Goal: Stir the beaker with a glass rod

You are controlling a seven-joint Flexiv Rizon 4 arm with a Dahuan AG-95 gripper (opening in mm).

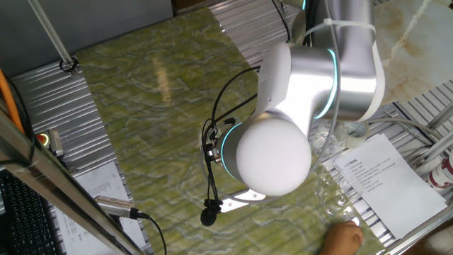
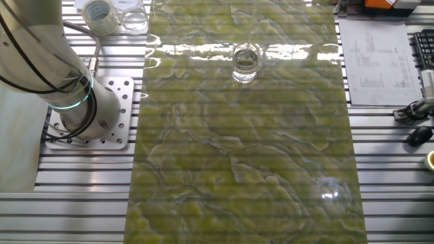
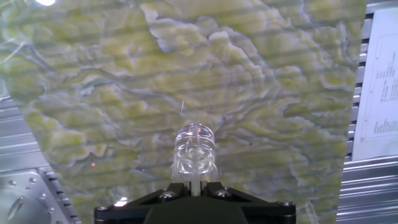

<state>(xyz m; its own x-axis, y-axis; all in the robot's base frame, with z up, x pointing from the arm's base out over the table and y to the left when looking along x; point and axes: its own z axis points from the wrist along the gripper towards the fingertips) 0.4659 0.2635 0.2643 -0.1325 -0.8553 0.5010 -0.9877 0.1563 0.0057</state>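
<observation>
The beaker (image 2: 245, 62) stands upright on the green marbled mat (image 2: 244, 149) near the far edge of the bench (image 2: 393, 176), alone, well apart from the tape roll (image 2: 99, 15) and the other glass vessel (image 2: 134, 19) grouped at the corner. A faint vertical line rises from its mouth in that fixed view; I take it to be the glass rod (image 2: 251, 27), with its lower end inside the beaker.

In the hand view the beaker (image 3: 194, 151) sits directly below my claw (image 3: 194, 186), and a pale sliver shows in the narrow gap between the dark fingers (image 3: 165, 198). So I judge the fingers are drawn together on the rod's upper part, though the rod is too thin and clear for me to be certain of the grip. The one fixed view hides the claw behind my own arm.

The step in hand, as I judge it, is the stirring itself. To do it well I would keep the rod near vertical and trace small, slow circles well inside the rim, with the tip in the liquid but off the thick base. The beaker is light and unheld, so any push against its wall could slide or tip it. I would keep the height steady, avoid tilting the wrist, and hold the grip firm without crushing the glass.
</observation>
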